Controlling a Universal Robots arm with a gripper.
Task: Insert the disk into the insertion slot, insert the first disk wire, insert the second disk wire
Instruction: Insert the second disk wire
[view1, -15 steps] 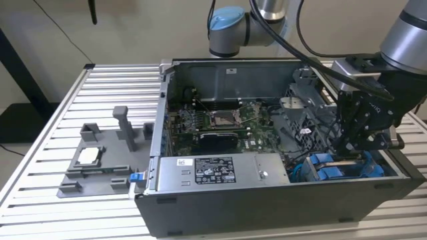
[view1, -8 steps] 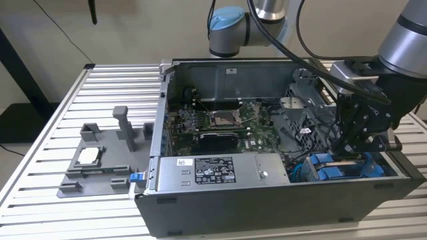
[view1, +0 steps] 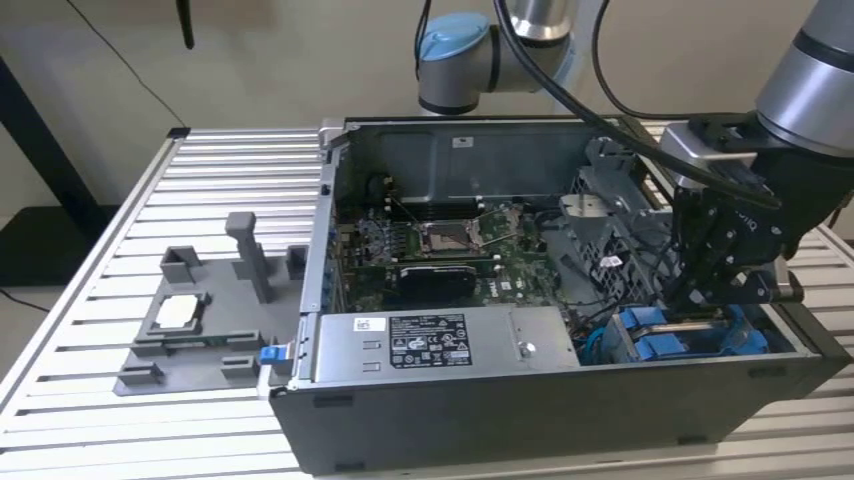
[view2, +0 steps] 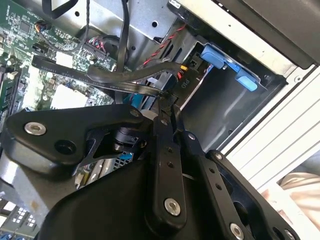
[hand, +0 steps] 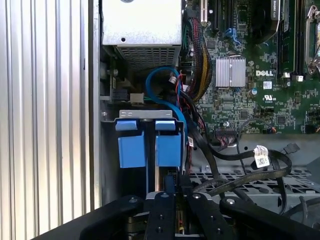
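Lowered into the open computer case (view1: 561, 420), the gripper (view1: 705, 300) is seen at the corner nearest the exterior view's right, directly over the blue carrier of the disk (view1: 667, 335). Its fingers (hand: 170, 192) are drawn close together on a black cable plug (view2: 167, 97), though a firm grasp cannot be confirmed. The disk (hand: 150, 145) is already seated on edge in the insertion slot (hand: 145, 115), beside the motherboard (hand: 250, 75) and beside the power supply (view1: 441, 345).

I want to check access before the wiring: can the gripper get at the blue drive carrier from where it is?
Probably yes: the gripper hangs inside the open case right above the blue carrier, with only loose black cables beside it.
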